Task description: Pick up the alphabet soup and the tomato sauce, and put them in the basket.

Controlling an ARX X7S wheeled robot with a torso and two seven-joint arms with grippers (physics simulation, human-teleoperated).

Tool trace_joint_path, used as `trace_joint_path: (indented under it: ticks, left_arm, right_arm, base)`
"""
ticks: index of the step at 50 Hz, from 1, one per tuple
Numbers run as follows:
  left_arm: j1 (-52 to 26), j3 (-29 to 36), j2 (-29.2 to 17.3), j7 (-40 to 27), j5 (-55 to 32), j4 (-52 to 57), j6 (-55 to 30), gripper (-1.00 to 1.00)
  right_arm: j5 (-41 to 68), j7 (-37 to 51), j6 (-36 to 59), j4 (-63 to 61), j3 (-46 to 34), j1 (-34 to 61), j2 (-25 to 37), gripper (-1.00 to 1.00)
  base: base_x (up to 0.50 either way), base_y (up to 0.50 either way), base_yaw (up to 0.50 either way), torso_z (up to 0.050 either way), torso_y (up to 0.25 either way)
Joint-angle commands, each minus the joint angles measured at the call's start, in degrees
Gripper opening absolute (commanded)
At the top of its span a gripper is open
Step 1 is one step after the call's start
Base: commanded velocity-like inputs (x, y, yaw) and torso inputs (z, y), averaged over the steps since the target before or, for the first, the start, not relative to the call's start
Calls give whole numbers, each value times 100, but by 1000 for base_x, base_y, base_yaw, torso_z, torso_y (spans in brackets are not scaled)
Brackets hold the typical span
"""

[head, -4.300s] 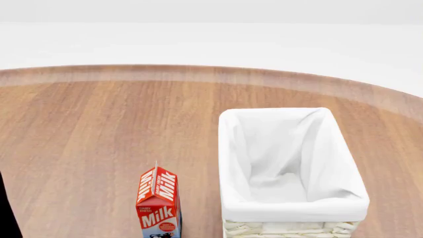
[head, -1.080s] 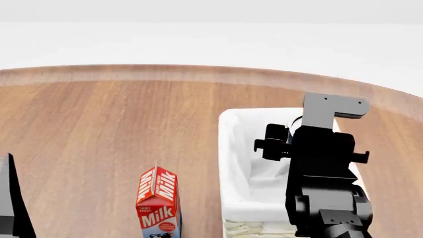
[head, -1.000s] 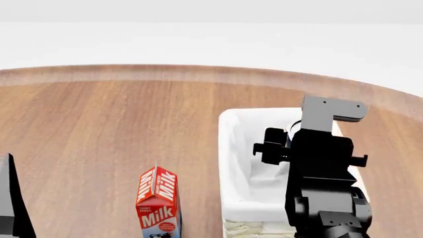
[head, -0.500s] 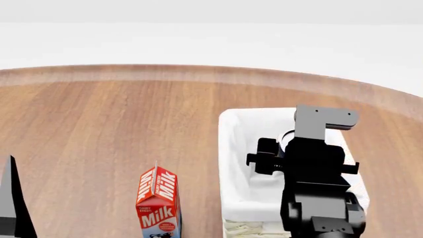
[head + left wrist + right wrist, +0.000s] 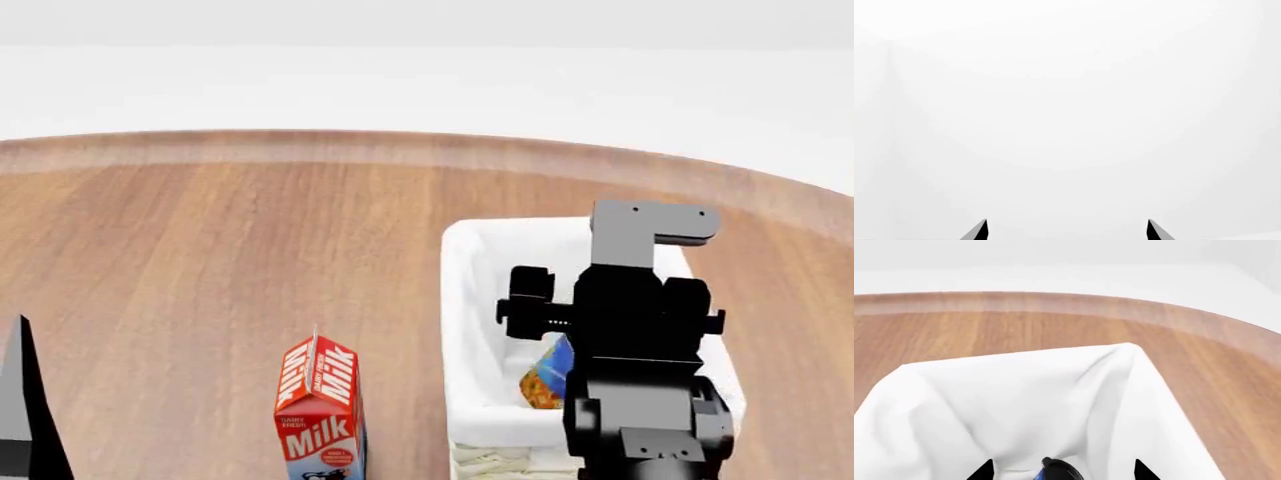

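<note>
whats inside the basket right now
The alphabet soup shows inside the basket, partly hidden by the right tool. The arm covers the rest of the interior.

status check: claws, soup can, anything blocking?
Right claw open above the basket. Alphabet soup inside the basket, below it, free of the tips. Left claw open, empty. Tomato sauce out of view. Milk carton left of the basket, clear.

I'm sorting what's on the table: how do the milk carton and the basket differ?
The milk carton is red with white lettering; the basket is cream wicker with a white cloth liner. The carton is tall, narrow and closed at its peaked top; the basket is wide, much bigger and open. The carton has nothing above it; the right gripper hangs over the basket, where the alphabet soup shows. Both stand upright on the wooden table.
</note>
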Motion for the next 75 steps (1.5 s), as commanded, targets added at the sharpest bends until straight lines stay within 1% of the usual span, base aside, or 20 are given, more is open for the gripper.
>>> trace_joint_path:
  ticks: [1,5,7,18,25,33,34,36,39,44,48,54,56,60,65,68,69,70,72,75]
  left_arm:
    - [-20,24,-2,-6,-5,-9,-20,100]
    - [-31,47,13,0,10,-50,7,100]
    - [-40,76,33,12,27,-87,39,100]
    - [-59,72,16,-6,6,-57,-8,100]
    - [-68,85,8,-12,10,-42,-27,100]
    - [-82,54,-15,-32,-27,16,-59,100]
    - [-91,58,-14,-31,-25,5,-66,100]
    - [-93,48,-21,-39,-35,25,-78,100]
    - [-89,51,-31,-47,-29,65,-84,100]
    - [-97,55,-37,-43,-28,41,-73,100]
    - [-119,56,-43,-58,-42,73,-125,100]
    - [-71,65,-38,-63,-17,22,-48,100]
    - [-98,80,-30,-62,-23,28,-74,100]
    - [-112,111,-24,-63,-8,26,-92,100]
    - [-98,123,-27,-72,3,30,-84,100]
    - [-63,125,-31,-70,17,7,-31,100]
    - [-55,124,-33,-71,18,5,-22,100]
    - [-43,119,-36,-71,16,4,-5,100]
    - [-9,101,-51,-79,14,4,18,100]
    - [9,82,-66,-91,3,25,17,100]
  right_arm:
    - [-271,-138,288,-552,238,136,27,100]
    - [-122,13,1450,-2423,216,-259,244,100]
    - [-39,48,1907,-3117,213,-318,335,100]
    - [363,94,3327,-5253,232,-327,579,100]
    - [566,99,3935,-6129,214,-299,719,100]
    - [928,155,4659,-7188,375,-419,857,100]
    - [940,92,4727,-7342,250,-490,941,100]
    - [1026,96,4869,-7543,289,-569,973,100]
    - [1269,106,5181,-8024,505,-750,1045,100]
    - [1507,110,5430,-8453,735,-1120,1137,100]
    - [1635,33,5564,-8700,696,-1351,1242,100]
    - [2017,-136,5937,-9390,721,-1716,1447,100]
    - [2033,-170,5937,-9569,595,-1863,1542,100]
    - [2357,-180,6256,-10245,653,-2192,1601,100]
    - [2566,-165,6411,-10910,475,-2573,1708,100]
    - [2861,-75,6792,-11376,584,-2637,1646,100]
    - [2902,-62,6824,-11447,573,-2662,1648,100]
    - [2801,-96,6576,-11466,428,-2852,1729,100]
    - [2944,-35,6804,-11619,460,-2826,1693,100]
    - [2997,-6,6809,-11714,395,-2959,1729,100]
  base:
    - [0,0,0,0,0]
    - [0,0,0,0,0]
    - [0,0,0,0,0]
    - [0,0,0,0,0]
    - [0,0,0,0,0]
    - [0,0,0,0,0]
    - [0,0,0,0,0]
    - [0,0,0,0,0]
    - [0,0,0,0,0]
    - [0,0,0,0,0]
    - [0,0,0,0,0]
    - [0,0,0,0,0]
    - [0,0,0,0,0]
    - [0,0,0,0,0]
    - [0,0,0,0,0]
    - [0,0,0,0,0]
    - [0,0,0,0,0]
    - [0,0,0,0,0]
    - [0,0,0,0,0]
    - [0,0,0,0,0]
